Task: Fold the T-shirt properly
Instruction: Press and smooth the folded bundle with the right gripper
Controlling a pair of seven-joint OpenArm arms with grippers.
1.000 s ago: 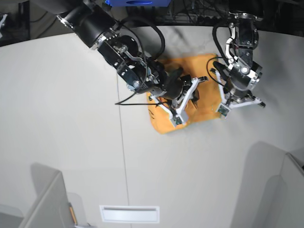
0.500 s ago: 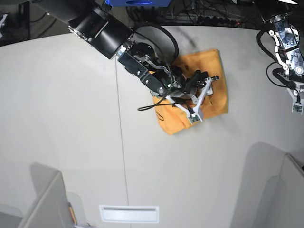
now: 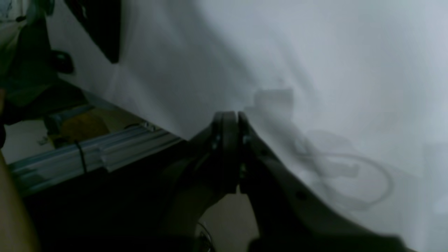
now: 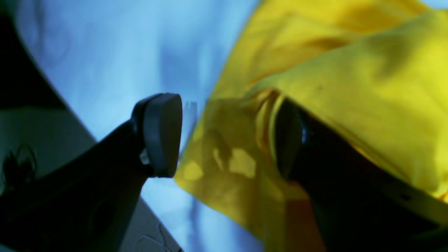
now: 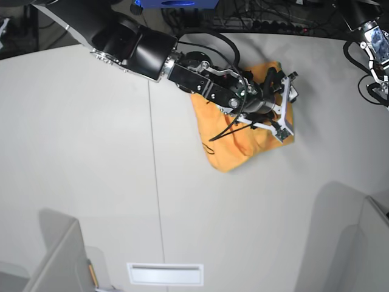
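The pale desk (image 5: pixel 79 152) fills most of the base view, with a thin seam running down it left of centre. The T-shirt (image 5: pixel 228 143) lies on it in the upper middle, right of that seam, as a folded orange-yellow bundle. Its long axis runs on a slant, from a blunt corner at the lower left near the seam up to its upper right corner toward the far edge of the desk. The lower left part lies flat; the upper right part is rumpled and partly hidden by the arm above it. A thin dark squiggle shows at its left edge.

The right arm (image 5: pixel 140 45) reaches in from the upper left of the base view and ends over the right-hand half of the shirt. Its right pincer (image 4: pixel 227 140) stands spread wide, released: in the right wrist view one fingertip (image 4: pixel 162 134) is over bare desk, apart from the cloth, while the other is against a fold of the yellow fabric, which drapes over it.

The left arm (image 5: pixel 374 48) is at the top right edge of the base view, well away from the shirt. Its left pincer (image 3: pixel 229 147) is clenched with nothing between the tips, over bare desk
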